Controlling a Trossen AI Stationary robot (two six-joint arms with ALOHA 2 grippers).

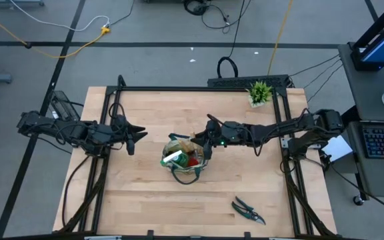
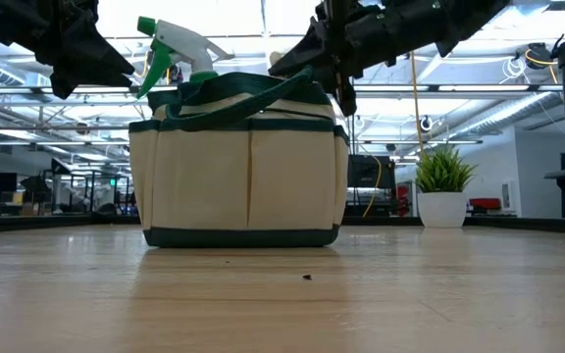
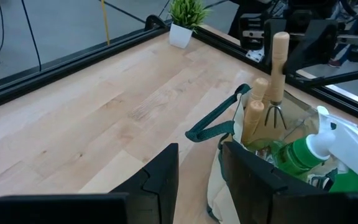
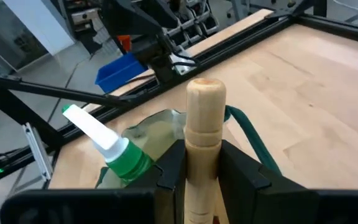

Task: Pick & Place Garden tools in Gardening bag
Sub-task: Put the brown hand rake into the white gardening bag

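Observation:
The khaki gardening bag (image 1: pixel 184 160) with green trim stands mid-table, also seen in the low view (image 2: pixel 243 162). It holds a green-and-white spray bottle (image 3: pixel 328 149), a red item (image 1: pixel 192 160) and two wooden handles (image 3: pixel 253 109). My right gripper (image 4: pixel 205 168) is over the bag's far right rim, shut on a wooden-handled hand fork (image 3: pixel 277 74). My left gripper (image 3: pixel 197 168) is open and empty just left of the bag. Dark pruning shears (image 1: pixel 247 211) lie flat on the table at the front right. My right gripper pinches the fork's wooden handle (image 4: pixel 202 146) between its two fingers, below its rounded free end (image 4: pixel 205 93). The fingers (image 4: pixel 238 165) come about level from the table's right and lie across the handle. The fork stands upright, its tines (image 3: pixel 272 117) down in the bag's mouth.
A small potted green plant (image 1: pixel 259 92) stands at the table's far right corner. A black frame (image 1: pixel 199 87) runs round the table. Bare wood lies in front of the bag and to its left.

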